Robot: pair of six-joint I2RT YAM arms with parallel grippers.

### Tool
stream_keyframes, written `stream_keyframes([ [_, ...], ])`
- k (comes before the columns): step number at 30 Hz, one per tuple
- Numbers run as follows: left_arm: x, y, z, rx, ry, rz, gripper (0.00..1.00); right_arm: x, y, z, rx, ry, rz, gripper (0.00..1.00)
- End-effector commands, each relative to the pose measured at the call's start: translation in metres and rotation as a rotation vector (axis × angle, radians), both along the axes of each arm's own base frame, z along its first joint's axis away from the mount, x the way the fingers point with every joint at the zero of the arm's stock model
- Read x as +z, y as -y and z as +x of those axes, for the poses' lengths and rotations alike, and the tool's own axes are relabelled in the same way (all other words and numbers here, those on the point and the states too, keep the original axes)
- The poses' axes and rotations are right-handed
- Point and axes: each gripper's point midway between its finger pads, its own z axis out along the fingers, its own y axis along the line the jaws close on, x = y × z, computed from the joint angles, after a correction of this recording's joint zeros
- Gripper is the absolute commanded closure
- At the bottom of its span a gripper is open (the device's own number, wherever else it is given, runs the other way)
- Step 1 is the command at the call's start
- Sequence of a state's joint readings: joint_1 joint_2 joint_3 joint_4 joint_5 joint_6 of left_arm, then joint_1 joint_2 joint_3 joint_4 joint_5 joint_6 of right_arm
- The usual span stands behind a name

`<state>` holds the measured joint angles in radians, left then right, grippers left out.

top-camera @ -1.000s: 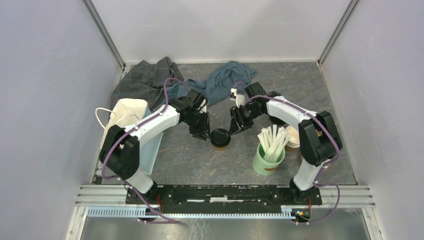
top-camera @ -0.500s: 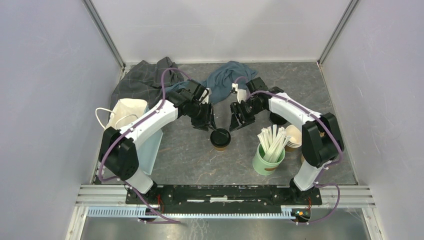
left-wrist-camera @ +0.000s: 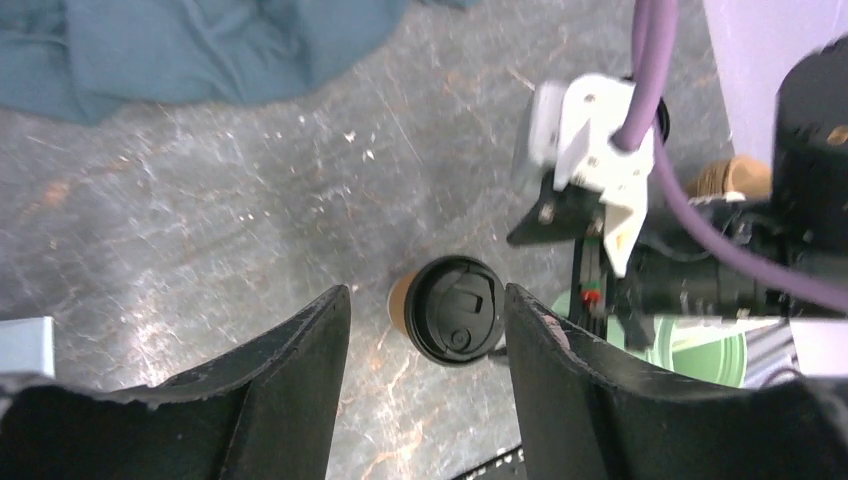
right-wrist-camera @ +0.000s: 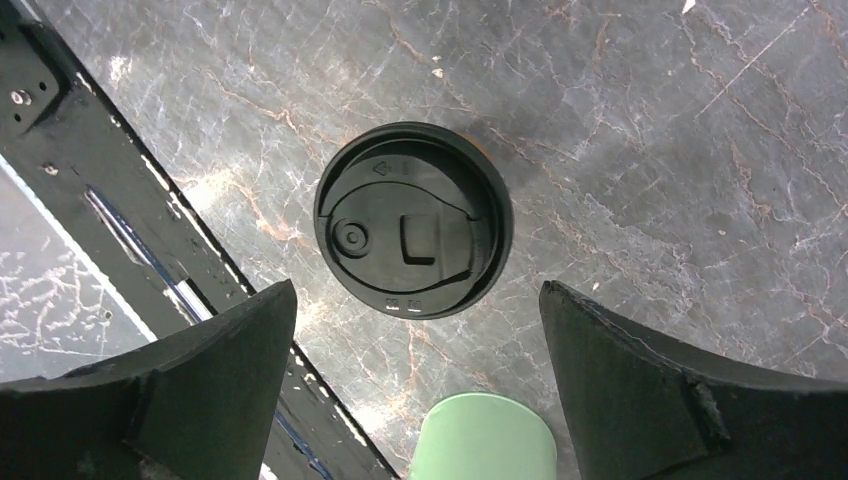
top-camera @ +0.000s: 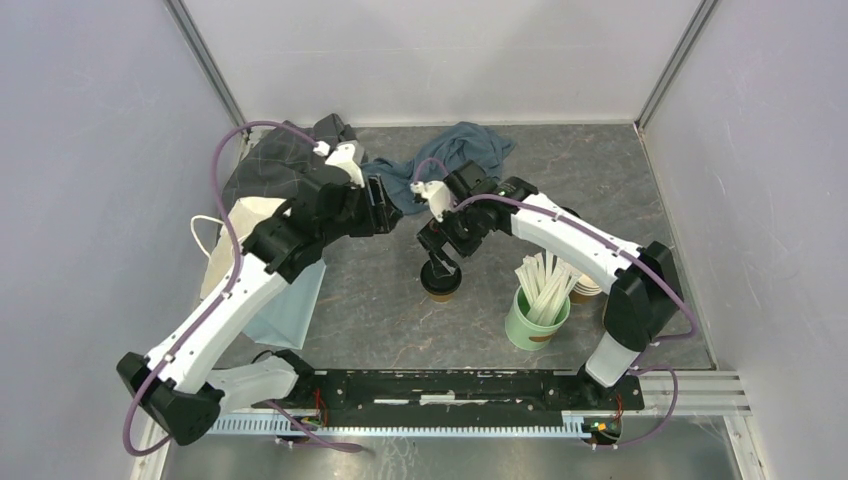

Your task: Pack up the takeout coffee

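One takeout coffee [top-camera: 441, 286], a brown paper cup with a black sip lid, stands upright mid-table. It also shows in the left wrist view [left-wrist-camera: 452, 310] and the right wrist view [right-wrist-camera: 412, 220]. My right gripper [top-camera: 440, 264] points down right above it, open and empty, jaws wide on either side of the lid [right-wrist-camera: 417, 295]. My left gripper [top-camera: 386, 205] is raised to the cup's far left, open and empty, looking down at it [left-wrist-camera: 425, 297]. A second black lid [left-wrist-camera: 660, 112] peeks out behind the right arm.
A green cup of wooden stirrers [top-camera: 537, 318] stands right of the coffee, close to my right gripper [right-wrist-camera: 485, 440]. Lidless stacked cups [top-camera: 588, 280] sit further right. A white bag [top-camera: 250, 225] lies at the left. Dark grey [top-camera: 280, 160] and teal [top-camera: 455, 148] cloths lie at the back.
My left arm has risen and drawn back left, away from the cup. My right gripper has turned and opened wide and now hangs directly over the lid. The cup has not moved.
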<state>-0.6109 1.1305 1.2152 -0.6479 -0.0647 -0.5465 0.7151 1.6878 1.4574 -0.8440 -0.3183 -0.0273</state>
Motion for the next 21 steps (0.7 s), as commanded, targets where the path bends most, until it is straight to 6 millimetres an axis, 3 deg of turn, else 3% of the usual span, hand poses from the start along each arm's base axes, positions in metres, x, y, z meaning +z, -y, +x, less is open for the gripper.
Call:
stream_keyframes([
  [1, 0.024, -0.021, 0.015, 0.109, 0.15, 0.001, 0.34, 0.004, -0.002, 0.006, 0.03, 0.092, -0.088, 0.02],
  [4, 0.047, -0.025, 0.011, 0.11, 0.229, -0.046, 0.34, 0.003, -0.014, -0.002, 0.075, 0.095, -0.11, 0.02],
  [8, 0.064, -0.026, 0.01, 0.111, 0.276, -0.072, 0.33, -0.004, -0.019, -0.006, 0.105, 0.109, -0.172, 0.02],
  [17, 0.069, -0.02, 0.014, 0.066, 0.289, -0.037, 0.32, -0.017, -0.022, -0.011, 0.127, 0.129, -0.262, 0.02],
  [21, 0.07, -0.018, 0.016, 0.049, 0.294, -0.019, 0.31, -0.023, -0.022, -0.011, 0.127, 0.138, -0.296, 0.07],
])
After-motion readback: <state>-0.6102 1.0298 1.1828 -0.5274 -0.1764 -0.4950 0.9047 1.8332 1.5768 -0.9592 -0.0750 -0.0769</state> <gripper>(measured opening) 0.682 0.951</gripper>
